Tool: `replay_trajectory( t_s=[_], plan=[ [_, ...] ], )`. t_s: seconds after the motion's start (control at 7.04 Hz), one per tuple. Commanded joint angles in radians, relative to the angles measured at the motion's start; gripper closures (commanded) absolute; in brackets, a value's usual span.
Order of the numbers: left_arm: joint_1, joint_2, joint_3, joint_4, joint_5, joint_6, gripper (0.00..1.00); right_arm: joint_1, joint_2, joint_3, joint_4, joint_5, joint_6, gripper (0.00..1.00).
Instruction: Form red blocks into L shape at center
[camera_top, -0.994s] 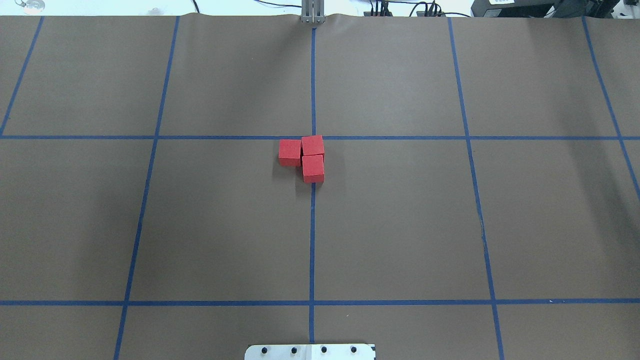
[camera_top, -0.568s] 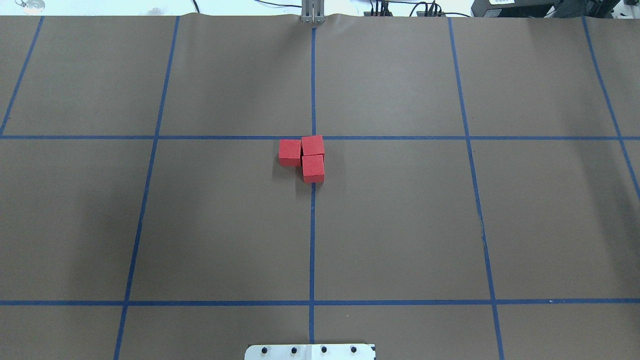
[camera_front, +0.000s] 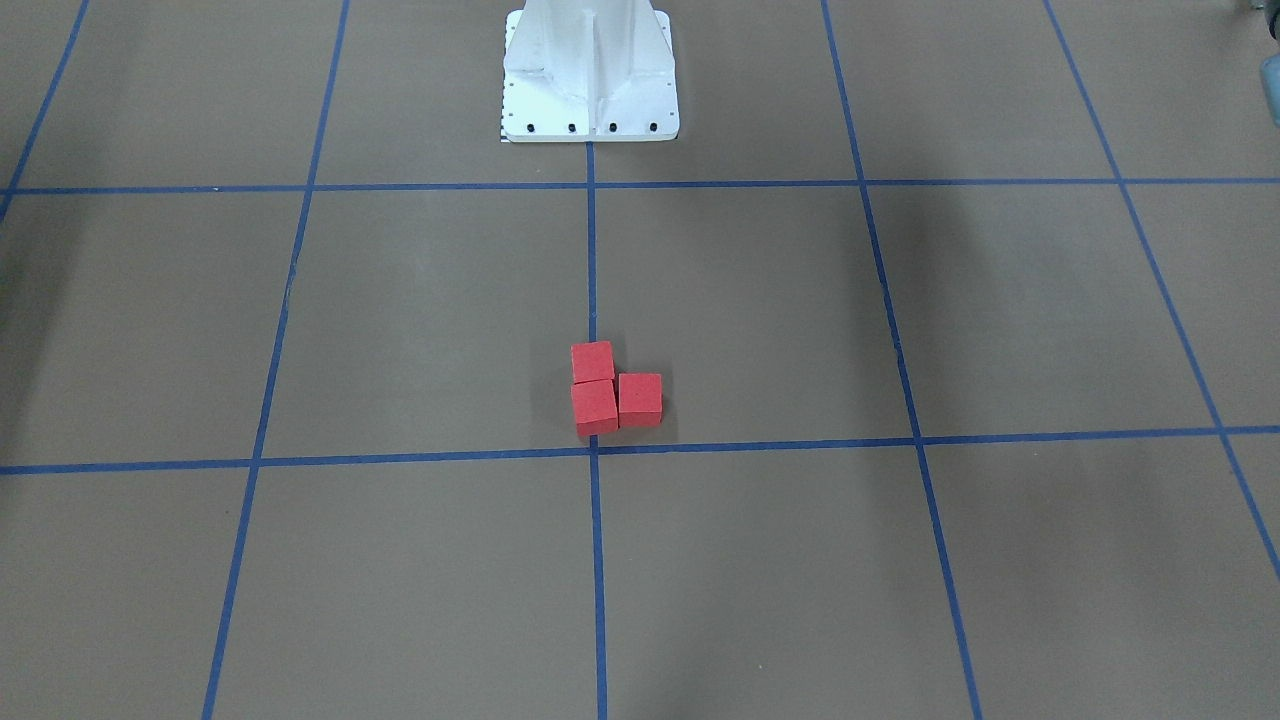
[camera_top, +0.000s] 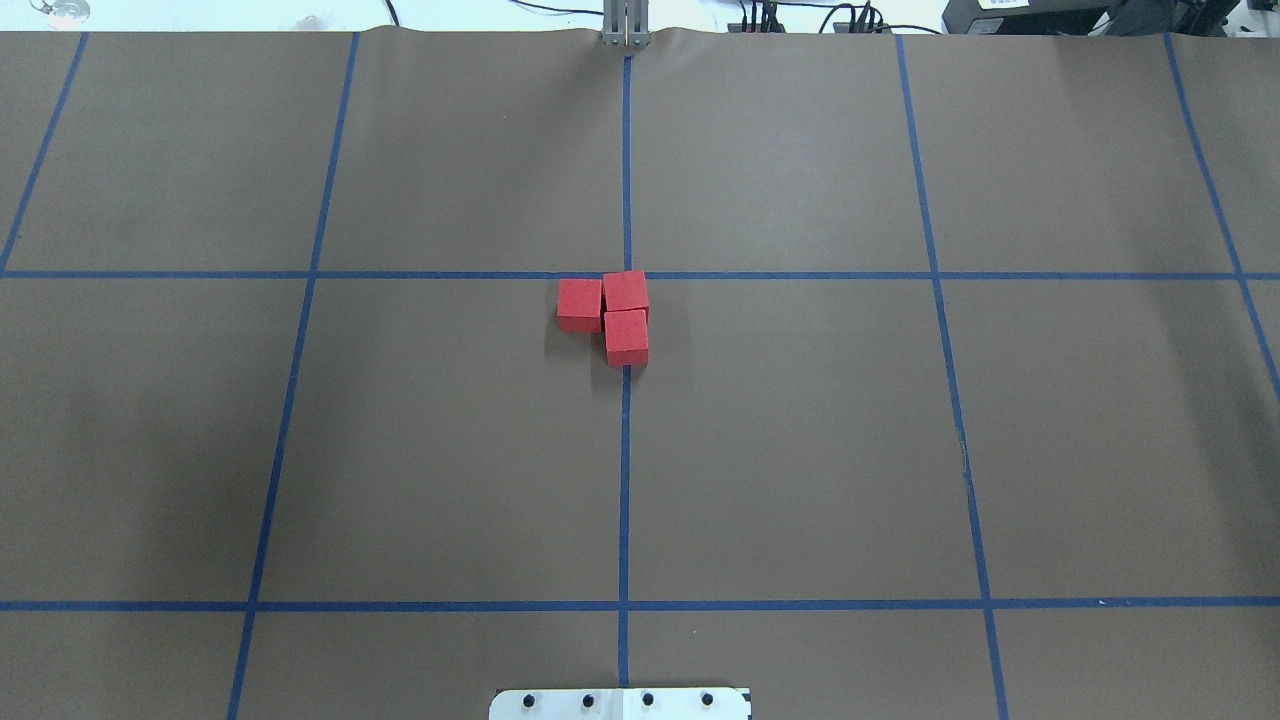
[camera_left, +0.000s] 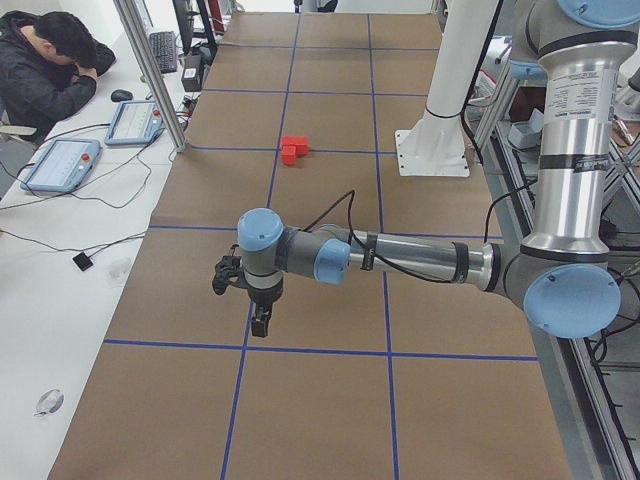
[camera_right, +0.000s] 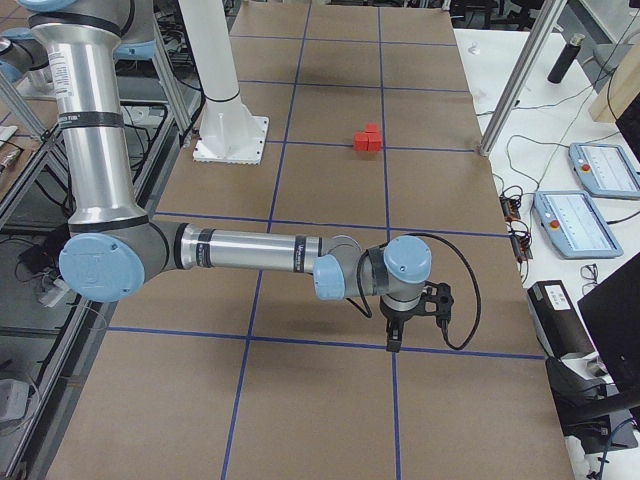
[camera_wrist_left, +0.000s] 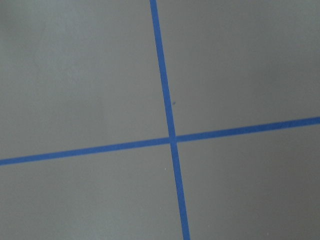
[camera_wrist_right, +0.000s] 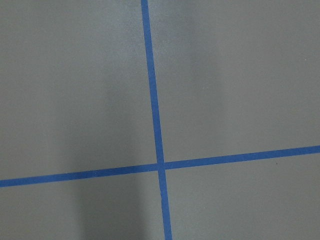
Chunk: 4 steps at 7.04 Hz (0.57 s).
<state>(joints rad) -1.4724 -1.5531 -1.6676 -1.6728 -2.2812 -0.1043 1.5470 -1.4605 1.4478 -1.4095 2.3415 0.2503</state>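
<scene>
Three red blocks sit touching in an L beside the center crossing (camera_front: 594, 450): one (camera_top: 579, 305) at the left, one (camera_top: 626, 291) at the corner on the crossing, one (camera_top: 627, 337) nearer me. They also show in the front view (camera_front: 594, 407), the left side view (camera_left: 294, 150) and the right side view (camera_right: 368, 139). My left gripper (camera_left: 260, 325) hangs over an outer tape crossing, far from the blocks. My right gripper (camera_right: 393, 343) does the same at the other end. I cannot tell if either is open or shut. Both wrist views show only bare paper and tape.
The white robot base (camera_front: 590, 70) stands at my edge of the table. A metal post (camera_top: 625, 25) stands at the far edge. In the left side view a person (camera_left: 50, 60) sits beside the table with tablets (camera_left: 60, 165).
</scene>
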Motion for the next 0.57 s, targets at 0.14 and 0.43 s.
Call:
replay_trajectory(
  t_s=[0.14,0.43],
  plan=[
    [-0.064,0.016,-0.014,0.094,-0.034,0.005,0.00,0.016,-0.009,0.132,-0.172,0.007,-0.002,0.01],
    [-0.066,0.019,-0.005,0.094,-0.011,0.005,0.00,0.016,-0.011,0.129,-0.171,0.009,-0.002,0.01]
  ],
)
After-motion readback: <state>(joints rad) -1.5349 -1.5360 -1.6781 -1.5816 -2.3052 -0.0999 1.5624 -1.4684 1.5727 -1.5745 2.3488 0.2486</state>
